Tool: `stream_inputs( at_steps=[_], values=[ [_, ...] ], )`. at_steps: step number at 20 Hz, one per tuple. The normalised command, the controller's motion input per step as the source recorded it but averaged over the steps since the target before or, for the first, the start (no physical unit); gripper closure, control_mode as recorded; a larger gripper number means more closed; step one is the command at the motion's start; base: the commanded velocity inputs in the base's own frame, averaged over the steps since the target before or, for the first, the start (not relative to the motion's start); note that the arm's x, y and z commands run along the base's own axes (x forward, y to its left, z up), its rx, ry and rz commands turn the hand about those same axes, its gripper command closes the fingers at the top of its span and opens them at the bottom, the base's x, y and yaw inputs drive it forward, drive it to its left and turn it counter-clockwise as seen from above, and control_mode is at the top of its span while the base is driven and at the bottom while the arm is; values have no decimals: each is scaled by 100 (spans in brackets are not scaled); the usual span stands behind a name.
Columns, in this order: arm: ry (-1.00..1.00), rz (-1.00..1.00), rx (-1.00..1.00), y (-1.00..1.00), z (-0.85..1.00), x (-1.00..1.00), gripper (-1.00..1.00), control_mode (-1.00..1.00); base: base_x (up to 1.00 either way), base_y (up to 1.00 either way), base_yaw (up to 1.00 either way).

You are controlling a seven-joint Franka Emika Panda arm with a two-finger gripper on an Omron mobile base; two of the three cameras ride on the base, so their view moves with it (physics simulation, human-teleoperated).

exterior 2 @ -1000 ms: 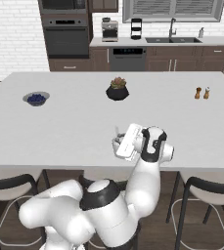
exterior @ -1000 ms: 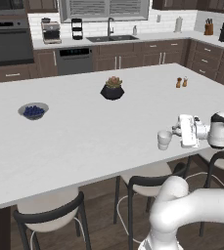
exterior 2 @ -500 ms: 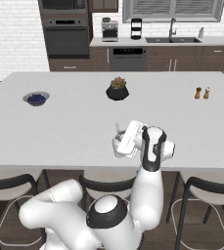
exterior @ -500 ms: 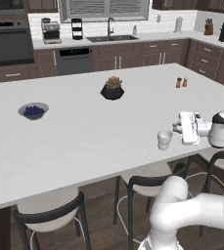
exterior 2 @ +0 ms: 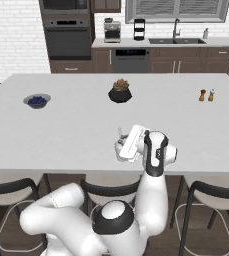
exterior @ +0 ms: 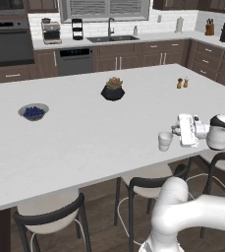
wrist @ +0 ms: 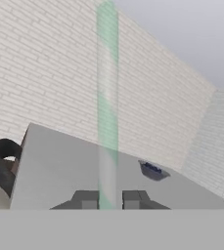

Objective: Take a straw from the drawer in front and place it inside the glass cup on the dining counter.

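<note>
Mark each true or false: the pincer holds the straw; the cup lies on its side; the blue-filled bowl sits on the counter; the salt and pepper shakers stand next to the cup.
1. The pincer holds the straw: true.
2. The cup lies on its side: false, it stands upright.
3. The bowl sits on the counter: true.
4. The shakers stand next to the cup: false, they stand far off, toward the counter's far side.
</note>
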Motion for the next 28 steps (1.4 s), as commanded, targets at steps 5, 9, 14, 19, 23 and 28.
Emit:
stream_inputs(
  at_steps=[5, 9, 14, 19, 23, 28],
  values=[
    [0, 0, -2, 0, -32, 9, 100, -100, 0, 0, 0],
    [1, 0, -1, 0, -27, 14, 100, -100, 0, 0, 0],
    [1, 0, -2, 0, -29, 14, 100, -100, 0, 0, 0],
    [-3, 0, -2, 0, -27, 0, 100, -100, 0, 0, 0],
    [-7, 0, 0, 0, -8, 2, 100, -100, 0, 0, 0],
    [-2, 0, 0, 2, 0, 17, 100, -100, 0, 0, 0]
  ],
)
